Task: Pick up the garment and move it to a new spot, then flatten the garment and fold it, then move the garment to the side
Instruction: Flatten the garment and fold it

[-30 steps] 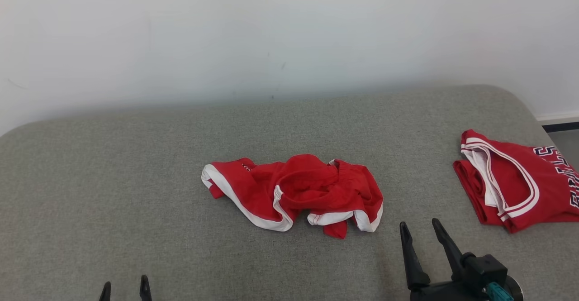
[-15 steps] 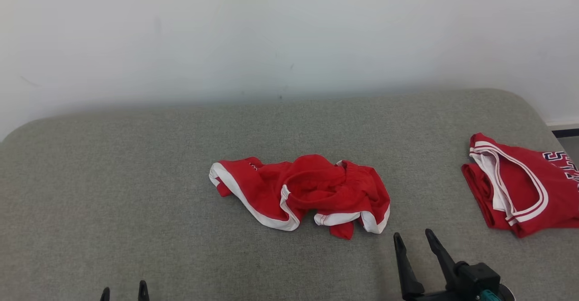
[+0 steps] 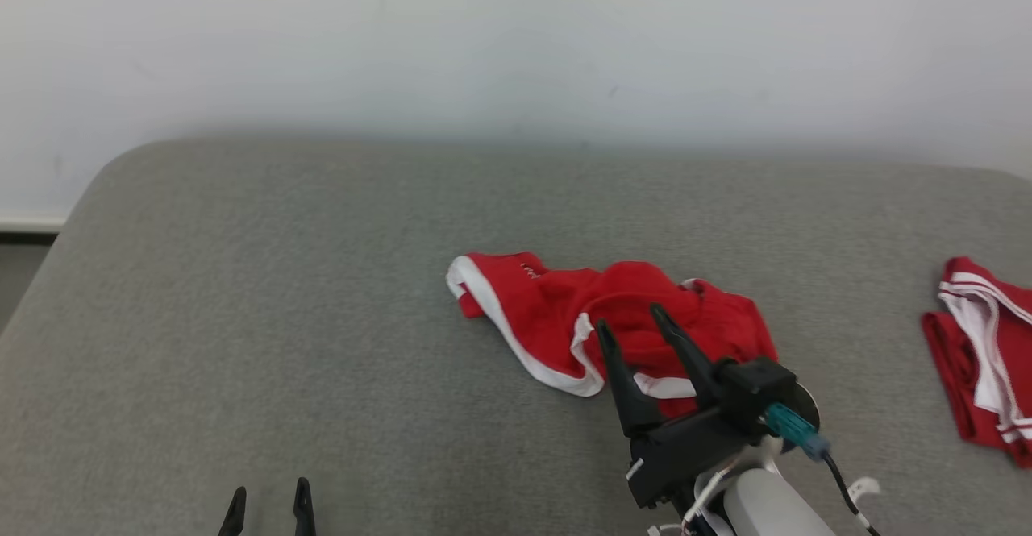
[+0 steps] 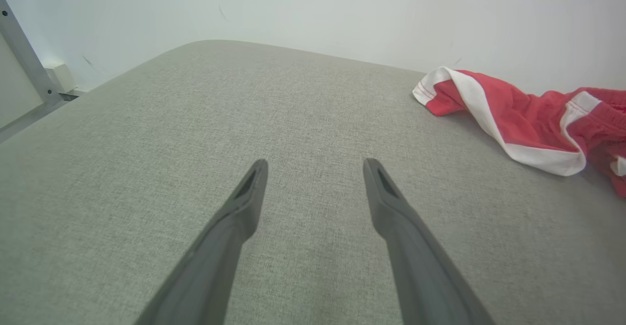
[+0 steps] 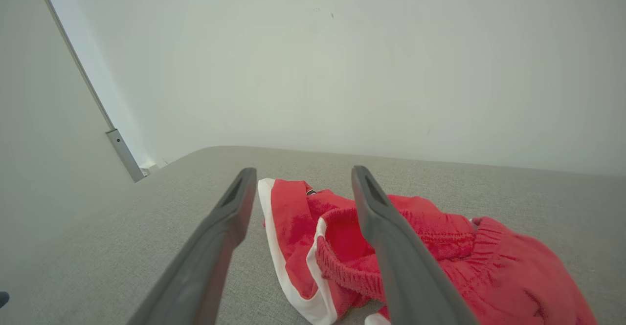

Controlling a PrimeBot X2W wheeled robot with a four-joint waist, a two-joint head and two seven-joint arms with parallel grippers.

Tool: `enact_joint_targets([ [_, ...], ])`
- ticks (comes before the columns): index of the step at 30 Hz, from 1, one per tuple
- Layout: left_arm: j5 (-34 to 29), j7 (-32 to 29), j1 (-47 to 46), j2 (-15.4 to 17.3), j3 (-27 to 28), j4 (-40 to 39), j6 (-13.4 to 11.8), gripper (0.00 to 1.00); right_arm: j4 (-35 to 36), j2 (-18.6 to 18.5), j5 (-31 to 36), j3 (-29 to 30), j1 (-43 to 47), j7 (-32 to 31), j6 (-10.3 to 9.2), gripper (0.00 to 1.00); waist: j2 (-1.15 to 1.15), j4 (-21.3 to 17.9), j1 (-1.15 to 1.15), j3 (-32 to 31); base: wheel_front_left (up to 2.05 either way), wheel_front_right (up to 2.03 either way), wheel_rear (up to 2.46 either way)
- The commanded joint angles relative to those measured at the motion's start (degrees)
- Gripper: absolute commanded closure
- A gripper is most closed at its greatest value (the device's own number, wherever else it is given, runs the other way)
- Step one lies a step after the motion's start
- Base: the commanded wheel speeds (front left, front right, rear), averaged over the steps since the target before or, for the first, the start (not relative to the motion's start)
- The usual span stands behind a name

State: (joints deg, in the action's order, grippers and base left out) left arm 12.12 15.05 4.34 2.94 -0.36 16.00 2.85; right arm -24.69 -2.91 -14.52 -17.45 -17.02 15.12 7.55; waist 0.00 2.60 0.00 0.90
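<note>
Garment crumpled on woven upholstery

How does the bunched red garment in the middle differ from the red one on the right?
The middle garment is bunched in a heap; the right garment lies flatter, partly out of frame. The middle garment has one broad white band; the right garment has thin paired white stripes. The open right gripper points at the middle garment, away from the right garment. Both are red and white, on the grey cushion.
</note>
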Motion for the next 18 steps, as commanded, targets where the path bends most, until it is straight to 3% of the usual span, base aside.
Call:
enact_joint_targets([
  [1,-0.02,0.17,-0.73,-0.07,-0.15,0.13,-0.29,0.00,-0.98,0.01,0.17,-0.42,-0.64,-0.01,-0.17,0.00,0.00,4.19,0.00,2.70,0.00,0.00,0.00],
  [8,1.57,0.17,-1.47,-0.06,-0.82,1.67,-0.51,0.00,-11.77,-0.02,1.94,0.22,-7.39,0.00,-0.16,0.00,0.00,8.44,0.00,4.87,0.00,0.00,0.00],
  [17,3.55,0.17,-3.15,-0.04,-2.48,3.23,-0.64,0.00,-23.65,0.01,2.02,2.10,-12.79,0.01,-0.16,0.00,0.00,9.35,0.00,6.08,0.00,0.00,0.00],
  [18,3.64,0.17,-3.44,-0.03,-2.59,3.38,-0.66,0.00,-24.05,0.02,1.89,1.91,-13.04,0.00,-0.16,0.17,0.00,9.28,0.00,6.09,0.00,0.00,0.00],
])
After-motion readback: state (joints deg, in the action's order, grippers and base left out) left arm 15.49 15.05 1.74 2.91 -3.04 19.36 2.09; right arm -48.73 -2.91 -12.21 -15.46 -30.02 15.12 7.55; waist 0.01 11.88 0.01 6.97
